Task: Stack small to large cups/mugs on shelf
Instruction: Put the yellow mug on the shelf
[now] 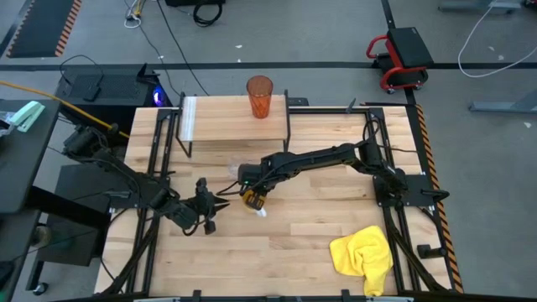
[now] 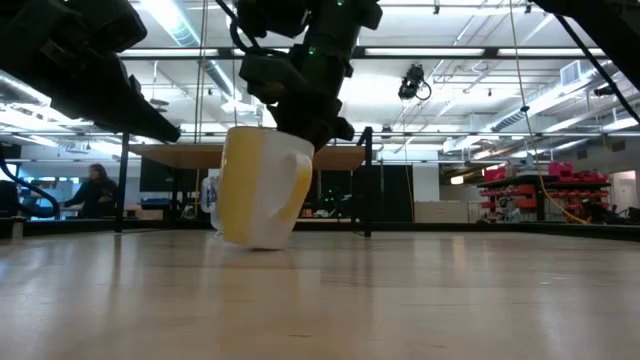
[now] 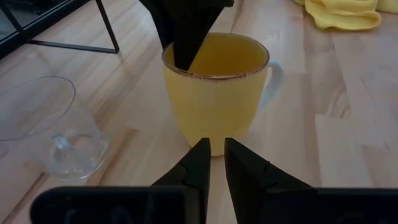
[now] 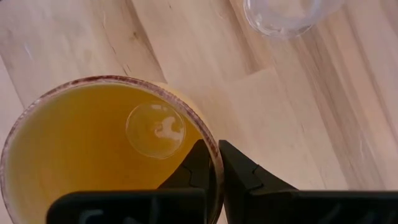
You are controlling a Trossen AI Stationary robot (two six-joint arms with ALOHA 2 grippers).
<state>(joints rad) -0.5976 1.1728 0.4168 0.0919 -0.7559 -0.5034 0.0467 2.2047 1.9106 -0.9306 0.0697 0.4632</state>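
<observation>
The orange-yellow mug (image 3: pixel 214 93) with a pale handle (image 3: pixel 275 78) stands mid-table, tilted in the low view (image 2: pixel 262 185). My right gripper (image 1: pixel 250 195) reaches in from the table's right and is shut on the mug's rim. My left gripper (image 3: pixel 216 163) sits slightly open just left of the mug, level with it and not touching. The clear glass (image 3: pixel 62 140) stands upright on the table beside the mug. The ribbed orange-red tumbler (image 1: pixel 259 96) stands upright on the light wooden shelf (image 1: pixel 222 122). My right gripper pinches the mug's rim (image 4: pixel 213 149), with one finger inside the mug (image 3: pixel 186 37) and one outside. It comes from above, pointing down. The mug hangs tilted in the hold; its lower edge (image 2: pixel 250 240) is at the tabletop, and whether it still touches cannot be told.
A crumpled yellow cloth (image 1: pixel 365 256) lies near the table's near right corner. The shelf's thin black legs (image 3: pixel 109 28) stand just beyond the glass. Bare wooden tabletop (image 1: pixel 319 210) spreads between the mug and the cloth.
</observation>
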